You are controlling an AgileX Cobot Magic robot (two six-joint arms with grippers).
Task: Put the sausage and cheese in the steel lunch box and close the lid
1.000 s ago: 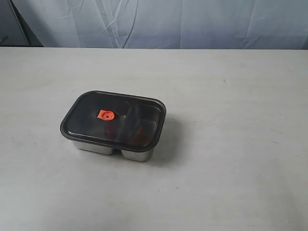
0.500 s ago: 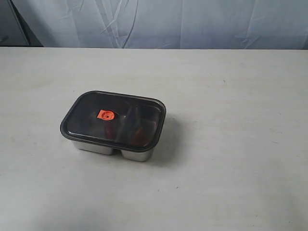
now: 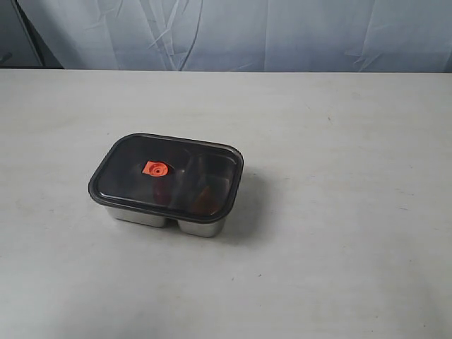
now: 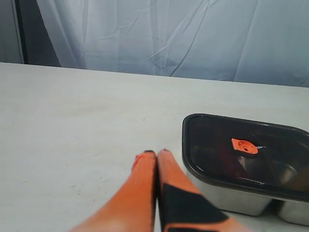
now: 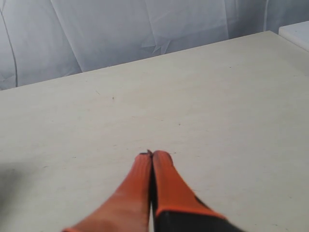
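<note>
The steel lunch box (image 3: 159, 217) stands left of the table's middle, and the dark smoky lid (image 3: 127, 164) with its orange valve (image 3: 155, 169) lies flat on top of it. Through the lid I make out a dim red shape (image 3: 163, 191) and an orange-brown shape (image 3: 205, 199); which is the sausage and which the cheese I cannot say for sure. The left wrist view shows the lunch box (image 4: 231, 200) and lid (image 4: 212, 140) close beside my left gripper (image 4: 156, 153), which is shut and empty. My right gripper (image 5: 152, 154) is shut and empty above bare table. Neither gripper shows in the exterior view.
A pale wrinkled curtain (image 3: 233, 32) hangs behind the table's far edge. A white block (image 5: 297, 31) sits at the table's corner in the right wrist view. Bare tabletop (image 3: 339, 176) lies around the box.
</note>
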